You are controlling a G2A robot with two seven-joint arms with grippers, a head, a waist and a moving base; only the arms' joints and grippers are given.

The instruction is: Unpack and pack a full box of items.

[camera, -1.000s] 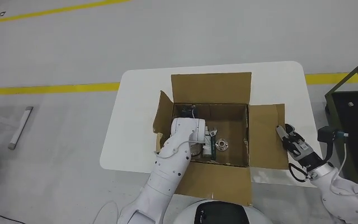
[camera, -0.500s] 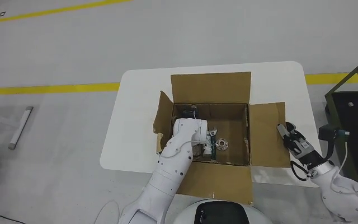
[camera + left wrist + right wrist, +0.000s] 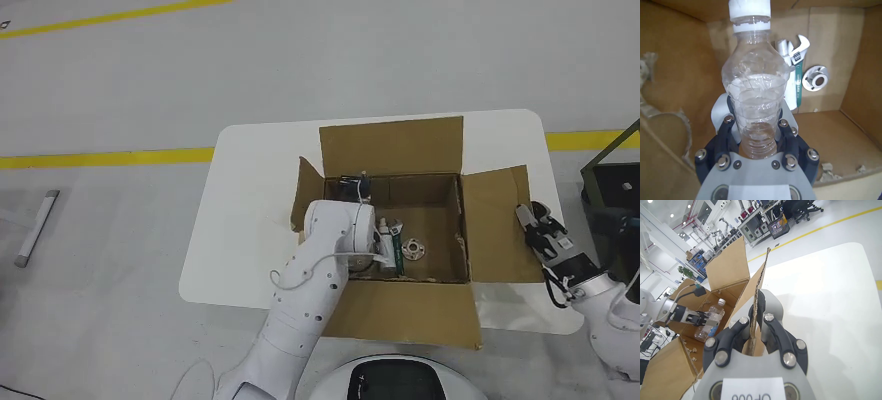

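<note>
An open cardboard box (image 3: 392, 150) stands on the white table (image 3: 250, 200). Inside it, my left gripper (image 3: 756, 123) is shut on the lower body of a clear plastic bottle (image 3: 756, 81) with a white cap, held off the box floor. From the right wrist view the same bottle (image 3: 715, 311) sits in the left gripper (image 3: 702, 318) near the box's left wall. On the box floor lie a green-handled wrench (image 3: 798, 75), a metal flange (image 3: 815, 78) and a white tube (image 3: 789, 79). My right gripper (image 3: 535, 215) is shut on the edge of the box's right flap (image 3: 761, 275).
A dark green rack (image 3: 612, 190) stands just past the table's right edge. Torn cardboard scraps (image 3: 827, 168) litter the box's near edge. The box's four flaps fold outward. Bare table lies left of the box and at the far right corner.
The box has slid to the right on the table, its right flap held in my right gripper. My left arm, with the bottle, shifted right along with it.
</note>
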